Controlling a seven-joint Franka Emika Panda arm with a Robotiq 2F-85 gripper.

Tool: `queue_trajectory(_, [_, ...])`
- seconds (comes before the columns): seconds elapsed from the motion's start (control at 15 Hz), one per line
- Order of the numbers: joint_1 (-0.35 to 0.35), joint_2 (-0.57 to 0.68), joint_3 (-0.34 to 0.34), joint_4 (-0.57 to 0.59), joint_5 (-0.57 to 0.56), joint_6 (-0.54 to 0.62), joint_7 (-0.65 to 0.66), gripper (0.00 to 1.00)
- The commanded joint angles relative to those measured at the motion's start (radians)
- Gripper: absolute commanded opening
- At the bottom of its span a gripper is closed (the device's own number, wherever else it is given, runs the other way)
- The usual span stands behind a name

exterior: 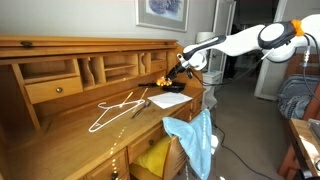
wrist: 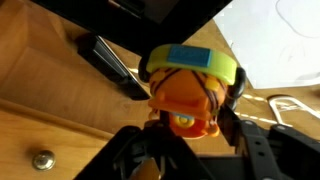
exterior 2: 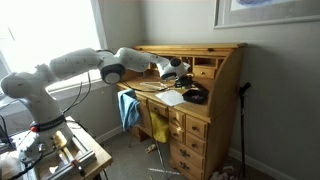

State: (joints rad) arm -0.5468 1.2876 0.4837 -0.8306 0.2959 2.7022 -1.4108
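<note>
My gripper [exterior: 172, 72] [exterior 2: 171, 70] is over the back of the wooden desk top [exterior: 70, 135], near the pigeonholes. In the wrist view the gripper [wrist: 190, 138] is shut on an orange toy [wrist: 188, 95] with a yellow-green band and a blue patch on top. The toy sits between the two black fingers, above the wood. It shows as a small orange spot [exterior: 163, 81] under the gripper in an exterior view. A long black object [wrist: 110, 60] lies on the desk just beside the toy.
A white wire hanger [exterior: 115, 110] and white paper [exterior: 166, 100] [exterior 2: 170, 98] [wrist: 272, 40] lie on the desk. A black bowl-like object [exterior 2: 193, 96] sits near the paper. A blue cloth [exterior: 196, 135] [exterior 2: 130, 108] hangs over a chair holding something yellow [exterior: 150, 156]. A drawer knob [wrist: 42, 158] is close by.
</note>
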Motion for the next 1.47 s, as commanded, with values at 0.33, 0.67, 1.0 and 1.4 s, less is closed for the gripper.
queue_trajectory(0.33, [0.061, -0.06, -0.229, -0.043, 0.007, 0.294, 0.392, 0.27])
queue_trajectory(0.67, [0.119, -0.073, -0.392, -0.095, 0.001, 0.215, 0.549, 0.27])
queue_trajectory(1.0, [0.142, -0.06, -0.4, -0.111, 0.0, 0.09, 0.579, 0.77])
queue_trajectory(1.4, [0.171, -0.085, -0.477, -0.089, -0.009, 0.194, 0.658, 1.0])
